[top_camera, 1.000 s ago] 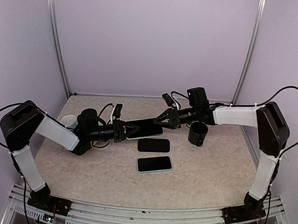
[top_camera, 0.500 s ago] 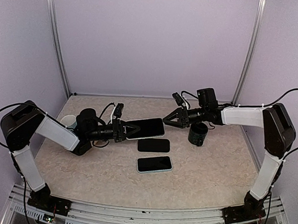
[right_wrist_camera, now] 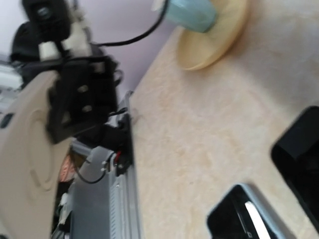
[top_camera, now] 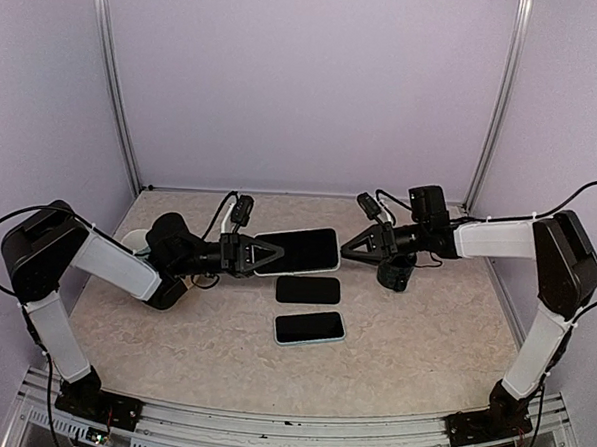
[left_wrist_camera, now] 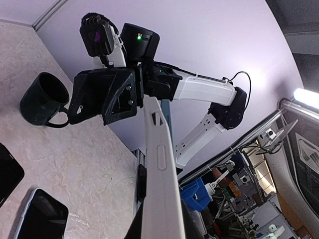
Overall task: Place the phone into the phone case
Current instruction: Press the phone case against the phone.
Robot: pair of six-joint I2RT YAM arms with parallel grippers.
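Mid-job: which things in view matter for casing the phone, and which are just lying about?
Job: white phone case with black screen showing, gripped by left claw; right claw; black phone and pale-blue-edged phone flat on table.
Lying about: dark green mug; tan plate with pale cup.

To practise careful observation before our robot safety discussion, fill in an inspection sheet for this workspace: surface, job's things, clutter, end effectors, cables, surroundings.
Surface: beige marbled tabletop, nothing spilled seen.
Job's things: white-rimmed phone held above the table; black phone and blue-cased phone lie flat, apart.
Clutter: dark mug by the right arm; pale cup on a plate at far left.
End effectors: left end effector shut on the white-rimmed phone; right end effector open, empty, clear of that phone.
Cables: black cable loops along both arms, off the tabletop.
Surroundings: lilac walls, metal posts.
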